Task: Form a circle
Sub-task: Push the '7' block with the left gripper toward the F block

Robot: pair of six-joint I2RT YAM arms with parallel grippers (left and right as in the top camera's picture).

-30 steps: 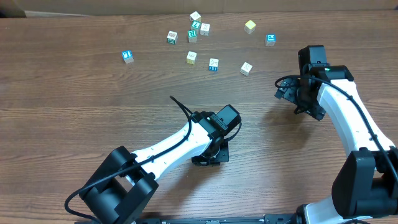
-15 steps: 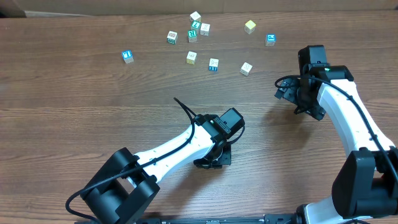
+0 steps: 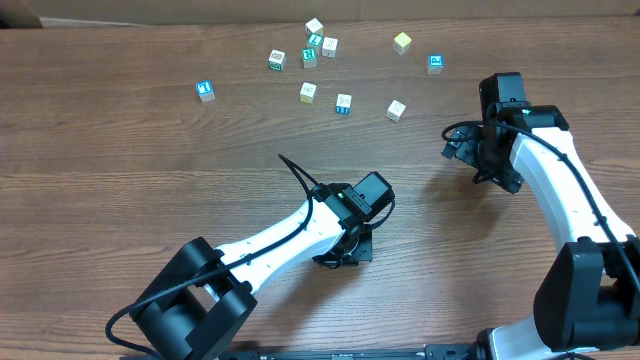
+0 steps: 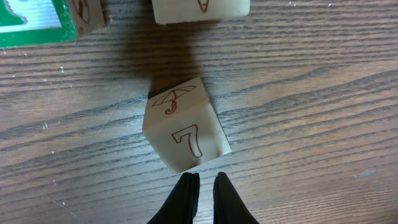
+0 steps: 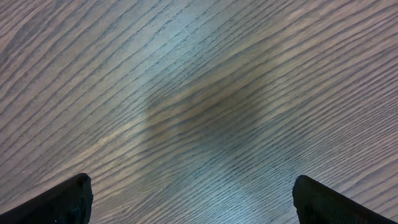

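Left gripper (image 4: 203, 186): black fingertips nearly together at the bottom centre of the left wrist view, only a thin slit between them, nothing held. Just beyond the tips lies a cream cube (image 4: 185, 134) with a red umbrella on one face and a red 7 on the next, turned askew to the wood grain; contact with the tips cannot be told. Of the circle (image 4: 200, 7), only this cube and two more show: a cream one cut off by the top edge and a green-faced cube (image 4: 34, 22) in the upper left corner, both apart from the 7 cube. Overhead, the left arm's head covers them, lower middle. Right gripper (image 5: 189, 186): fingers spread wide over bare table (image 5: 199, 93), at the right of the overhead view. Loose blocks (image 3: 308, 92) lie scattered along the overhead's upper middle.
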